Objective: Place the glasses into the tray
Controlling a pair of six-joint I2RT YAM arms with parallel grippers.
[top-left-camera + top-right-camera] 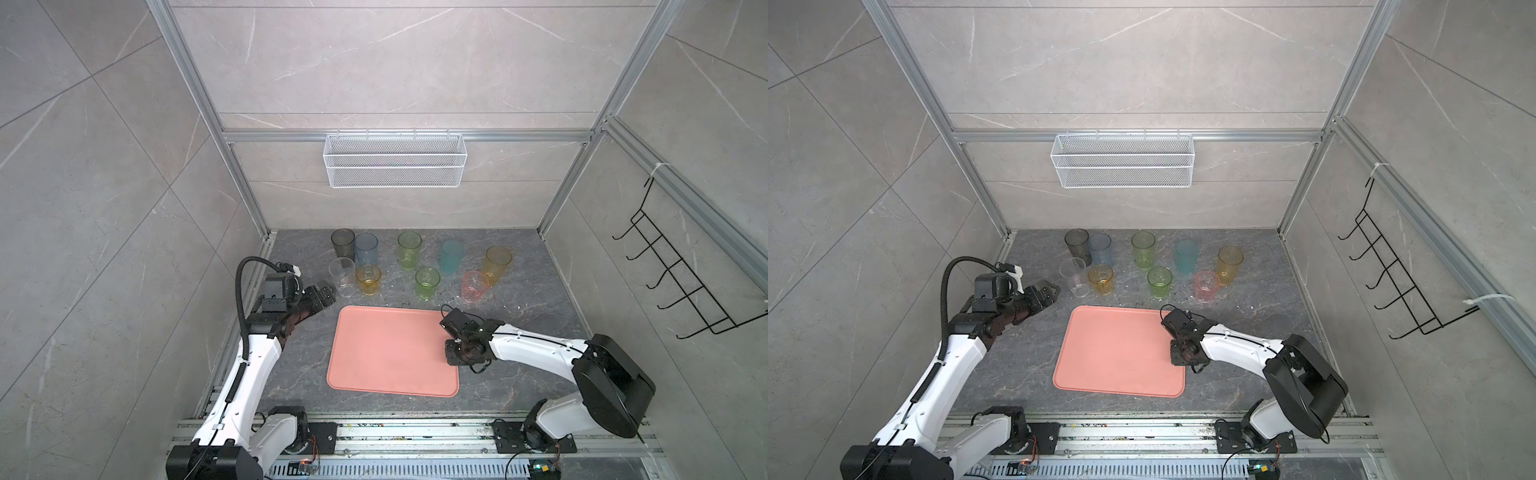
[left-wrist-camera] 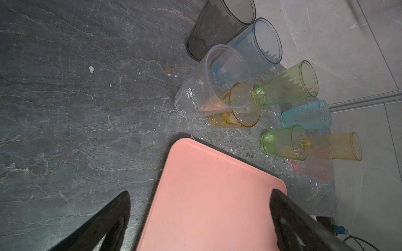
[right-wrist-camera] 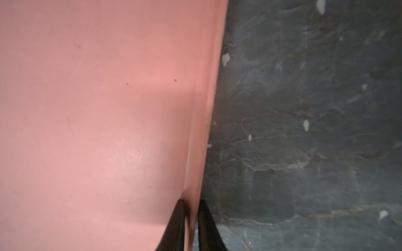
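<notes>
The right gripper (image 3: 191, 203) pinches the tray (image 3: 208, 104) by its side rim; the left gripper (image 2: 200, 191) gapes wide and empty near the clear glass (image 2: 195, 95). All nine glasses (image 1: 427, 282) stand on the table (image 1: 519, 316) beyond the tray. They look light, slick and tippy, so they are best gripped across the wall, under the lip.

Mostly salmon-pink tray (image 3: 87, 108), bare and a bit scuffed, shadow across part of it. Dark veined stone tabletop (image 3: 304, 130) right beside the rim, dotted with small white flecks (image 3: 225, 59). Right gripper (image 3: 191, 219) at the tray's edge, two black fingers (image 3: 176, 223) pinched either side of the low rim.
</notes>
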